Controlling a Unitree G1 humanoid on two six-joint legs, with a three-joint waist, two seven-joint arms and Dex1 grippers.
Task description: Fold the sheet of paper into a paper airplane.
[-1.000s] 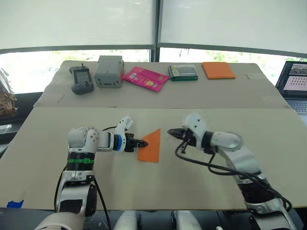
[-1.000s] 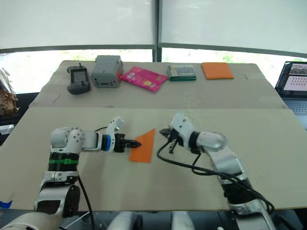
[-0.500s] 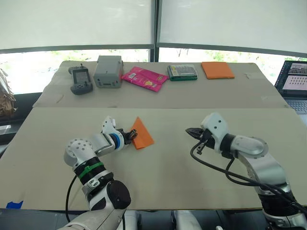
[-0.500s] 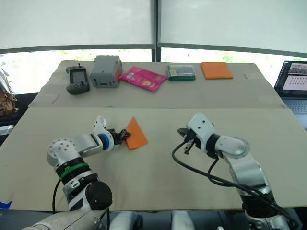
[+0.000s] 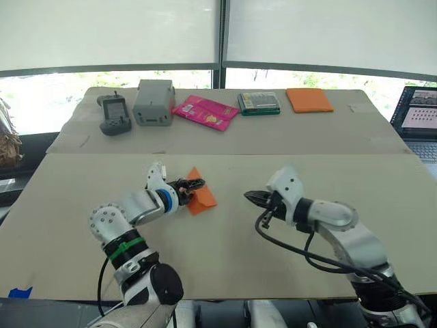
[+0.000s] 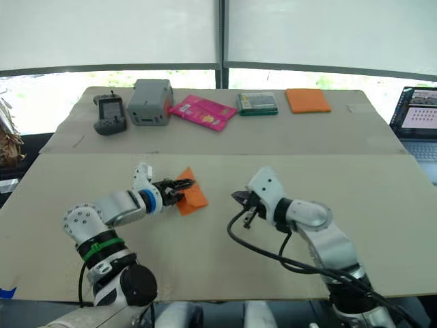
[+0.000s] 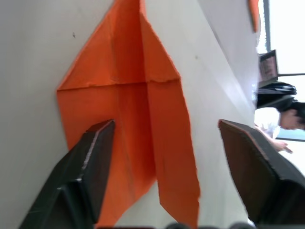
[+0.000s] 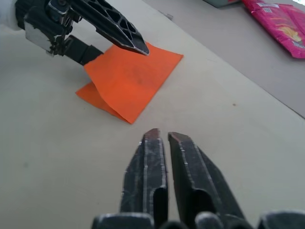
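Paper airplane [image 5: 198, 196]: part-folded, on near table [image 5: 225, 266], between both grippers. Left gripper [image 5: 193, 185]: jaws spread wide over its near end, gripping nothing. Right gripper [image 5: 250, 197]: fingers pressed together, empty, well apart from fold. Recommended: pin centre crease flat before raising either loose flap; avoid dragging thin paper sideways.

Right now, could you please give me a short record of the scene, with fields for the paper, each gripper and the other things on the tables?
paper: folded orange sheet of paper lying on the near table, pointed at one end, creases showing
left gripper: left gripper open, its fingers either side of the paper's end
right gripper: right gripper shut, holding nothing, apart from the paper, pointing toward it
far table: handheld device, grey box, pink packet, green-edged case, orange pad
far right: laptop
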